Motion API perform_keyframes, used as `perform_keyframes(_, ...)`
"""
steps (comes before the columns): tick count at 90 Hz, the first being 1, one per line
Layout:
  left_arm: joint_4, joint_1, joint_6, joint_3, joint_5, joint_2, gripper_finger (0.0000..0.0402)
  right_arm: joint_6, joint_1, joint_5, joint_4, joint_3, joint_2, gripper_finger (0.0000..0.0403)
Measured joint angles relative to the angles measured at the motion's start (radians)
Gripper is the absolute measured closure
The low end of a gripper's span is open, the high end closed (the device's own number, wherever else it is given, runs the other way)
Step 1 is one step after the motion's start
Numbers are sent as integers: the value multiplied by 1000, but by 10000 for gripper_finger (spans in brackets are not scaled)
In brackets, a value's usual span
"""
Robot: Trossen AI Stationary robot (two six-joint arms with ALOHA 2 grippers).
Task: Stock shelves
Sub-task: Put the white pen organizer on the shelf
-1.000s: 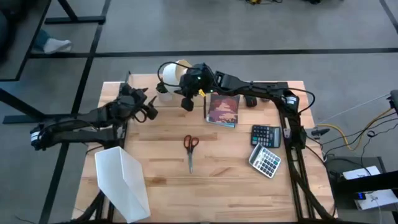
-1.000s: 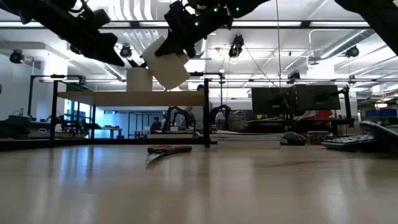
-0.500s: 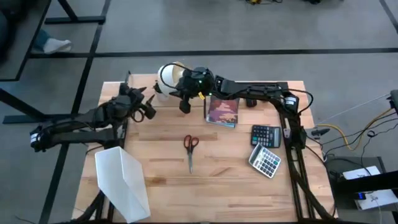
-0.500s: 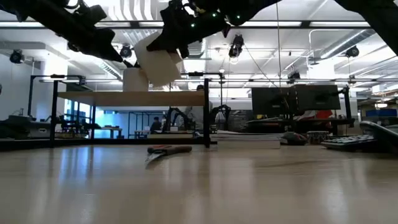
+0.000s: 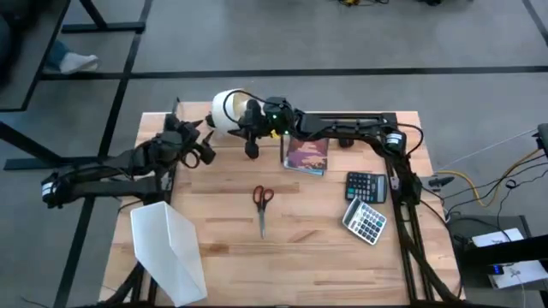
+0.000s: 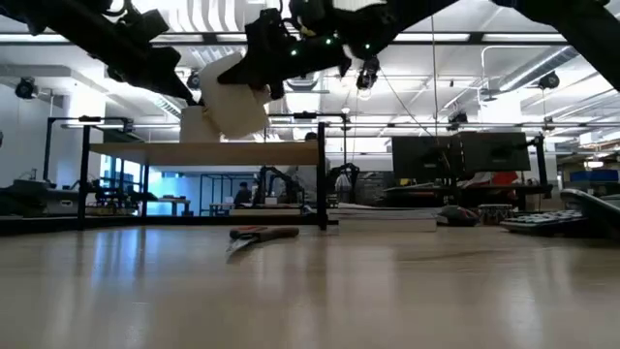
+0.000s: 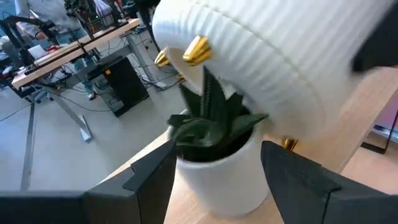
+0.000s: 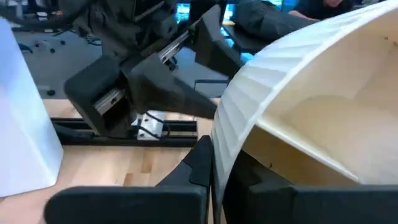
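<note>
White and ribbed, the round container sits clenched in my right pincer, its rim pinched between my fingers so that its cream inside faces my right wrist camera. I hold it tilted in the air over the far left part of the table. From table height it hangs just above the shelves, the low light-wood riser on thin black legs at the back of the table, and I cannot tell whether it touches the board. Under the container stands a small white pot with a green plant, with gold fittings of the container close over its leaves.

My left pincer waits just beside it on the left, fingers spread apart on either side of the pot in my left wrist view, gripping nothing.

Nearer the front lie red-handled scissors. A book lies to the right of the container, and two calculators lie further right. The white file holder stands at the near left corner.
</note>
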Motion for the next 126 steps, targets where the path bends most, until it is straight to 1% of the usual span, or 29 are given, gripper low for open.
perform_keyframes(19, -24, 0, 1, -1, 0, -11, 182, 22, 1, -3, 1, 0, 6, 403)
perform_keyframes(32, -48, 0, 0, -1, 0, -17, 182, 17, -3, 0, -86, 0, -25, 403)
perform_keyframes(44, -47, 0, 0, -1, 0, -17, 182, -30, -11, 6, -229, 10, -60, 403)
perform_keyframes(51, -46, 0, 0, -1, 0, -16, 182, -70, -13, 13, -364, 50, -64, 403)
perform_keyframes(64, -41, 0, 0, -1, 0, -13, 182, -175, -11, 80, -595, 138, -68, 403)
perform_keyframes(71, -43, 0, -2, -1, 0, -11, 182, -207, -11, 108, -684, 169, -68, 403)
perform_keyframes(83, -43, 0, -3, -1, 0, -8, 182, -248, -12, 108, -802, 217, -67, 403)
perform_keyframes(94, -43, 0, -10, -1, 0, -8, 182, -271, -13, 134, -822, 222, -67, 403)
perform_keyframes(126, -45, 0, -15, -1, 0, -4, 182, -273, -13, 135, -813, 217, -62, 402)
